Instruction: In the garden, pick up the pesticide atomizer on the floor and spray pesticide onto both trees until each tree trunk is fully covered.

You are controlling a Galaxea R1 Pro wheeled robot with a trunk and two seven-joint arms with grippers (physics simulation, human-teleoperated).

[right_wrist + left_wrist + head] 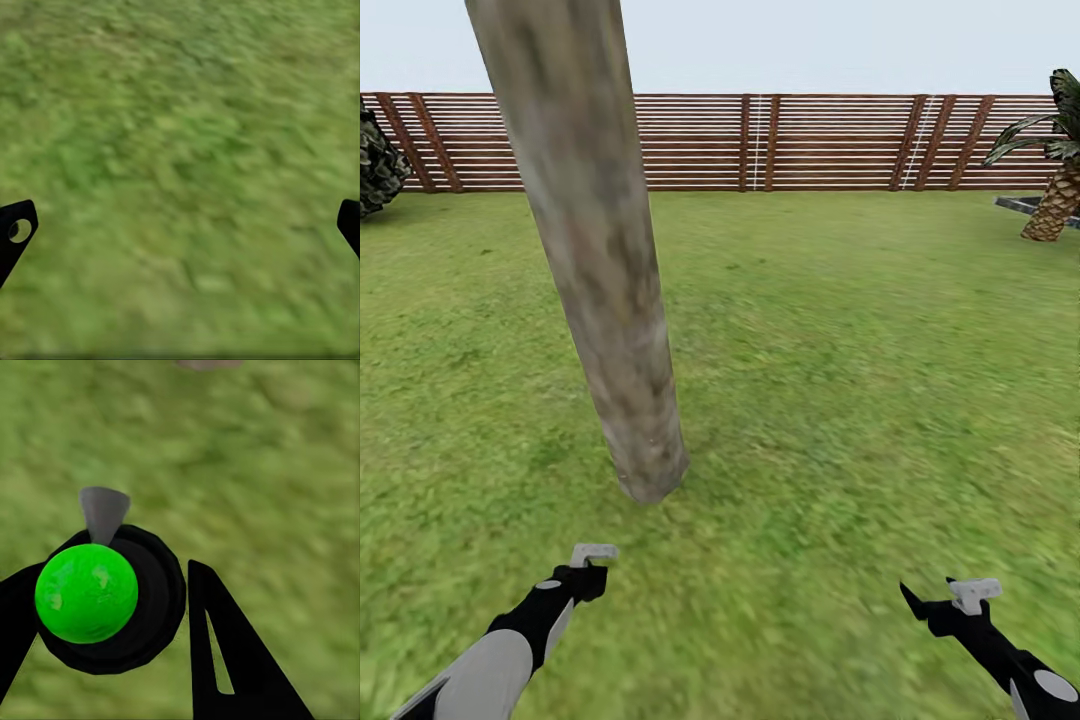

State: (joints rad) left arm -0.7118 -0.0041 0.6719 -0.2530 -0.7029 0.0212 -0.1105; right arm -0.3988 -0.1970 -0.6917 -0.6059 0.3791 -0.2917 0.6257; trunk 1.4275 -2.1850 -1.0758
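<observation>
Tree trunk leans top-left; lawn.

— How were the arms set?
— Both reached forward and low. The left arm came in from the lower left, black forearm over a grey upper segment, and the right arm came in from the lower right.
— And the grippers?
— The left gripper was clamped around something round with a green top. The right gripper had its black fingers spread wide apart, nothing between them.
</observation>
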